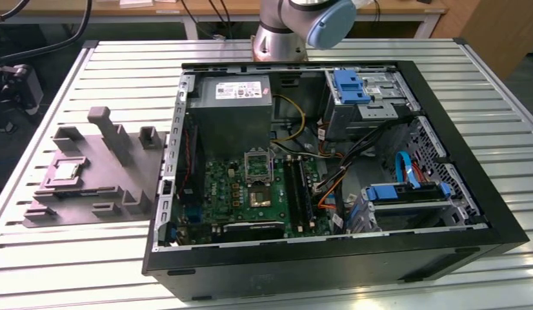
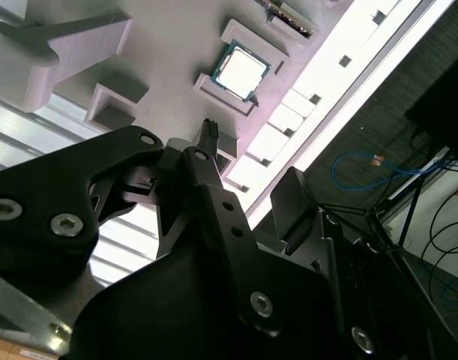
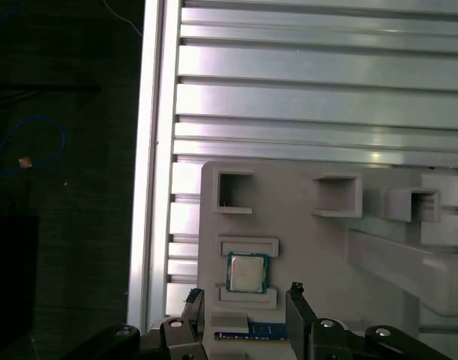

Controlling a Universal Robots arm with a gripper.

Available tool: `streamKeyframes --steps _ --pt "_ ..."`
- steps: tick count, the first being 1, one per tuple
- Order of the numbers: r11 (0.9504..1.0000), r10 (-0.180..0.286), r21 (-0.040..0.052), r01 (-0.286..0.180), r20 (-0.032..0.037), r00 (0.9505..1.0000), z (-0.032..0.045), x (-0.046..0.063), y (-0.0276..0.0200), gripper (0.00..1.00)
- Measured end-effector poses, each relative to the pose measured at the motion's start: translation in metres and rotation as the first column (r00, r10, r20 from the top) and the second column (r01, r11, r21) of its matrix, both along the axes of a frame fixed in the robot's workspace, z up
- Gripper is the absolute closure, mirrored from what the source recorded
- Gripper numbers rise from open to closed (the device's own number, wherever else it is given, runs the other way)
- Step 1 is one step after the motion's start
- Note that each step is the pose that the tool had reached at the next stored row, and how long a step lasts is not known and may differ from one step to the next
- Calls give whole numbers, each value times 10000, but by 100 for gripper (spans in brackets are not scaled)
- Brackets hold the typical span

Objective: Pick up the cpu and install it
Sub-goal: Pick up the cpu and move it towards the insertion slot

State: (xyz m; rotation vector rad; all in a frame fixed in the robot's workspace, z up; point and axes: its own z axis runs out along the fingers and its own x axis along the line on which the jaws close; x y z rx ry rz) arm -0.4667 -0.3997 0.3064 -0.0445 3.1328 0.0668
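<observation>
Exterior view, from its left: a grey plastic holder (image 1: 120, 177) lies on the slatted metal table (image 1: 77, 258). The cpu (image 1: 65, 170) sits flat in a shallow square seat on the holder, silver top up. Toward the middle, the arm's base (image 1: 282, 35) stands at the table's far edge. Toward the exterior view's right, an open computer case (image 1: 473, 213) lies on its side. A green board (image 1: 249, 194) lines its floor, and the socket (image 1: 256, 161) on that board is well apart from the cpu.

In the first wrist view the claw (image 3: 243, 292) hangs over the holder (image 3: 311, 247) with its two black fingers (image 3: 297, 307) about half open, holding nothing. The cpu (image 3: 247, 272) lies just beyond the fingertips, in line with the gap between them, and touches neither finger. A thin blue strip (image 3: 251, 330) lies on the holder between the fingers, closer in to the claw than the cpu.

In the second wrist view the claw (image 2: 251, 154) is again about half open and empty. The cpu (image 2: 242, 69) rests in its seat on the holder (image 2: 169, 45), just past the fingertips.
</observation>
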Motion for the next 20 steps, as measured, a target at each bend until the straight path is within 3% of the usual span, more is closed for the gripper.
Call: streamKeyframes --steps 14,20 --pt "10000 0 3 0 5 10000 -17 0 0 45" --pt "10000 0 0 0 -2 10000 -102 6 -7 45"
